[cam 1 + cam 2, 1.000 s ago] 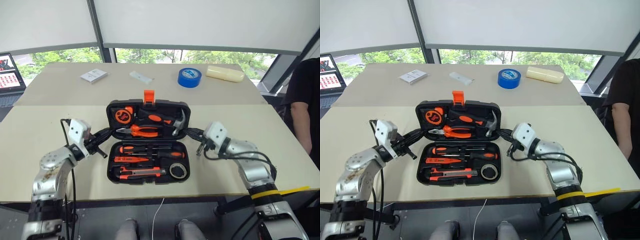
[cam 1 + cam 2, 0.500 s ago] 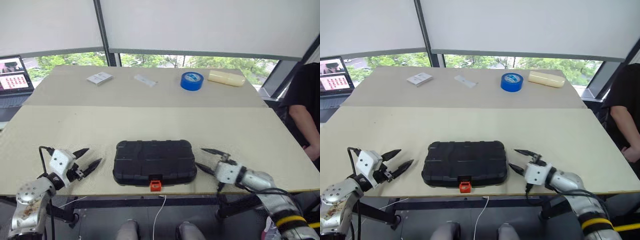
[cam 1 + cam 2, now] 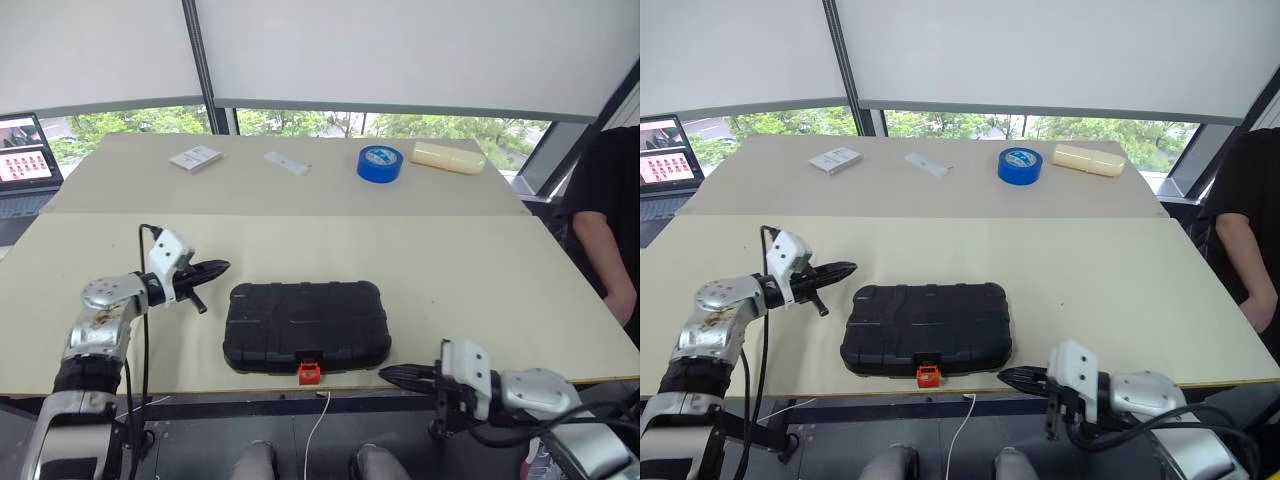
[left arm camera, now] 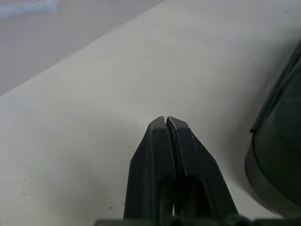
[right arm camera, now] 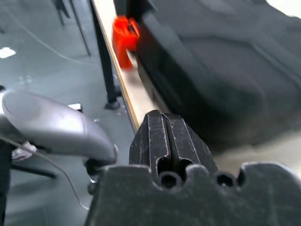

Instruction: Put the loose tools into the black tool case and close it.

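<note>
Since the black tool case [image 3: 307, 326] already lies shut near the front edge of the table [image 3: 470, 270], with its orange latch [image 3: 310, 372] hanging over that edge, we judge that fastening the latch is what remains. Our left tool [image 3: 212, 268] hovers just beside the case's far left corner, fingers pressed together and empty. Our right tool [image 3: 1015, 378] sits low at the table's front edge, right of the latch, likewise closed on nothing. We would steady the lid with the left and push the latch home squarely with the right.
</note>
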